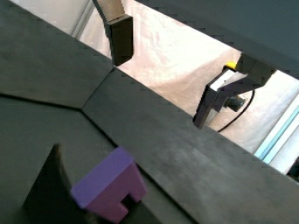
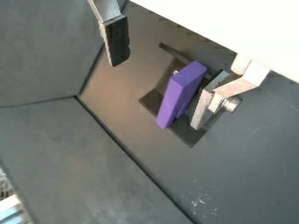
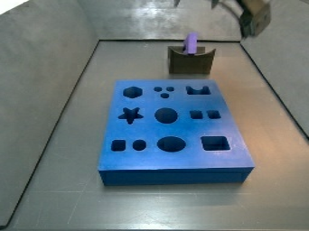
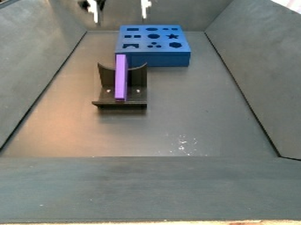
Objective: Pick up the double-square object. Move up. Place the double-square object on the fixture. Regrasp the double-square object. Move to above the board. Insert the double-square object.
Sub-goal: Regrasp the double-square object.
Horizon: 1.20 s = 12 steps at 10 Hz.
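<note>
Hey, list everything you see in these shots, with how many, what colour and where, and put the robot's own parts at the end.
double-square object: one, purple, standing on the fixture, leaning against its upright; nothing grips it.
fixture: one, dark L-shaped bracket on a base plate, on the floor apart from the board.
board: one, blue, with cut-out holes of several shapes, flat on the floor.
gripper: one, silver fingers with dark pads, raised above the fixture and board, jaws open and holding nothing.
</note>
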Motion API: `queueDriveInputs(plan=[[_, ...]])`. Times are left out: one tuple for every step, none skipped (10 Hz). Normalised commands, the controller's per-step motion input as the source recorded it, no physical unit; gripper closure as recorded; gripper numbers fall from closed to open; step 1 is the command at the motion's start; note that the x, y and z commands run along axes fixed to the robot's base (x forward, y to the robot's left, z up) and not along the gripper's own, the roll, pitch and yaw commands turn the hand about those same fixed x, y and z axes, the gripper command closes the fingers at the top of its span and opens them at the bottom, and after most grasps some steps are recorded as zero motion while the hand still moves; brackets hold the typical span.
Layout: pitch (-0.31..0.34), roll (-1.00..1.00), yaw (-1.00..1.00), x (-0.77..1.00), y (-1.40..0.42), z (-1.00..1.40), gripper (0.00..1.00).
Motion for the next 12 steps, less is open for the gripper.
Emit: queueDriveInputs(plan=[[-0.025, 0.11, 0.18, 0.08, 0.05, -1.0, 0.0], [-0.06, 0.1, 0.16, 0.08, 0.05, -1.0, 0.0], [-0.099, 0.08, 0.12, 0.1, 0.04, -1.0, 0.0], [-0.116, 0.07, 0.09, 0.1, 0.04, -1.0, 0.0], [-0.122, 0.07, 0.05, 0.11, 0.04, -1.0, 0.0], [-0.119, 0.08, 0.02, 0.12, 0.03, -1.0, 0.0], [-0.104, 0.08, -0.01, 0.11, 0.03, -0.87, 0.0], [-0.093, 0.07, -0.02, 0.1, 0.02, -0.77, 0.0], [-0.063, 0.07, -0.04, 0.09, 0.01, -0.59, 0.0], [-0.046, 0.06, -0.04, 0.08, 0.01, -0.45, 0.0], [-0.03, 0.06, -0.04, 0.08, 0.01, -0.31, 0.0], [0.003, 0.05, -0.03, 0.04, 0.0, -0.2, 0.0]])
